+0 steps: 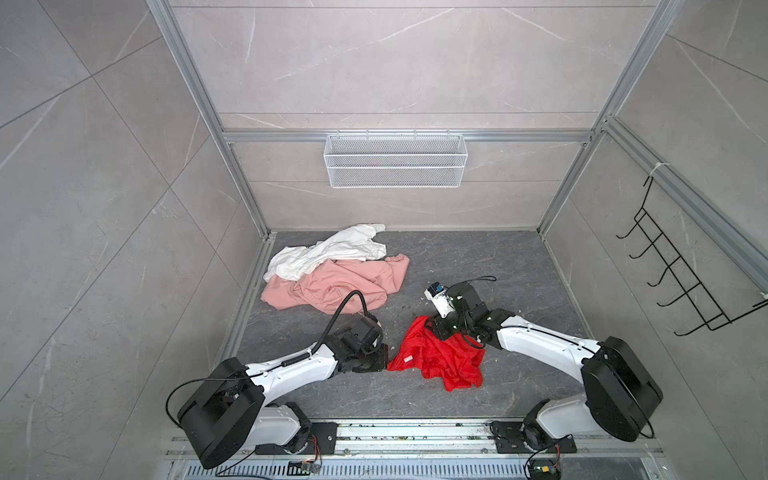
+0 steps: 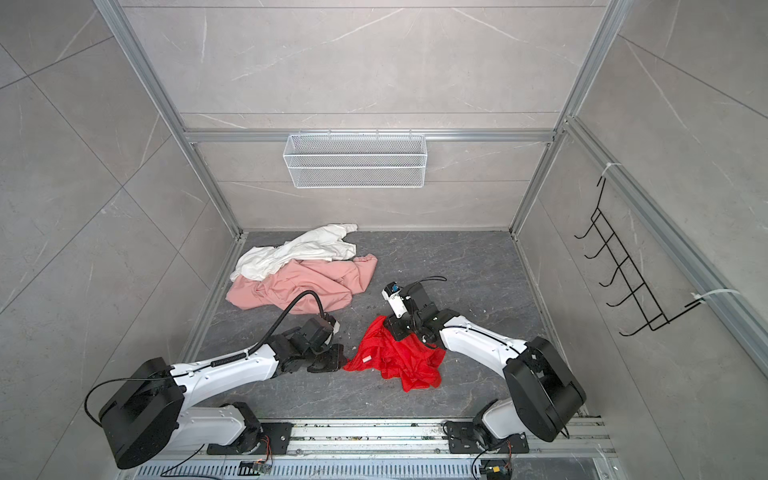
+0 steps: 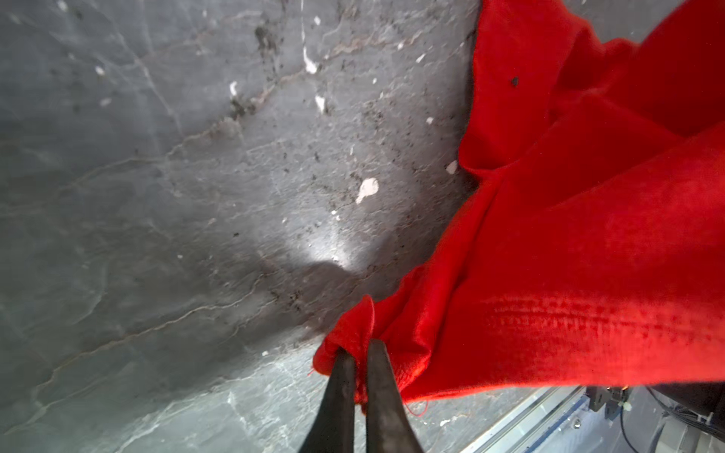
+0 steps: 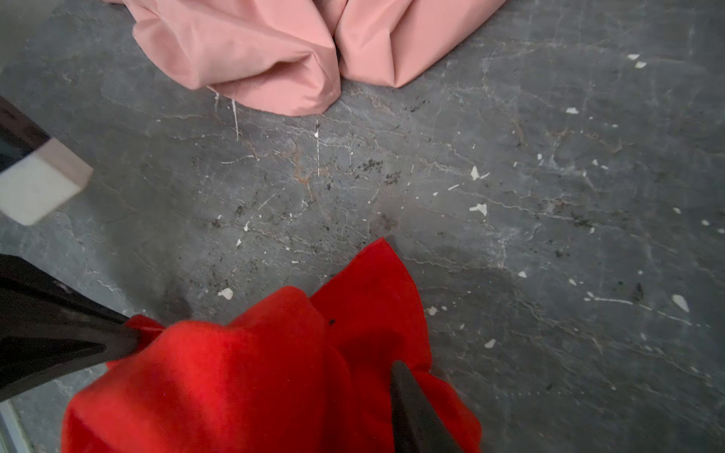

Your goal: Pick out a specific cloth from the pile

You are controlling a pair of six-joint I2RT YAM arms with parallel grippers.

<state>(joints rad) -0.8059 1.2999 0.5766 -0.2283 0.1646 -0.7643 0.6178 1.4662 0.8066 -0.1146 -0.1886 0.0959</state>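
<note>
You are working over a dark grey marbled floor, speckled with pale flecks and boxed in by pale tiled walls and aluminium framing. One white wire basket is hanging on the back wall, and one black hook rack is hanging on the right wall.

You are seeing three garments. One white cloth and one pink cloth are lying together as the pile toward the back left, with the white overlapping the pink. The cloth, bright red with a small white tag, is lying crumpled on the floor nearer the arms. It is apart from the pile and between your two grippers.

Your left gripper is clamping the cloth's left corner, its fingers pinching together on a fold of red. Your right gripper is sitting over the cloth's far edge with its jaws standing well apart. Red fabric is bunching loosely between them and touching both, but they are not pinching it.
</note>
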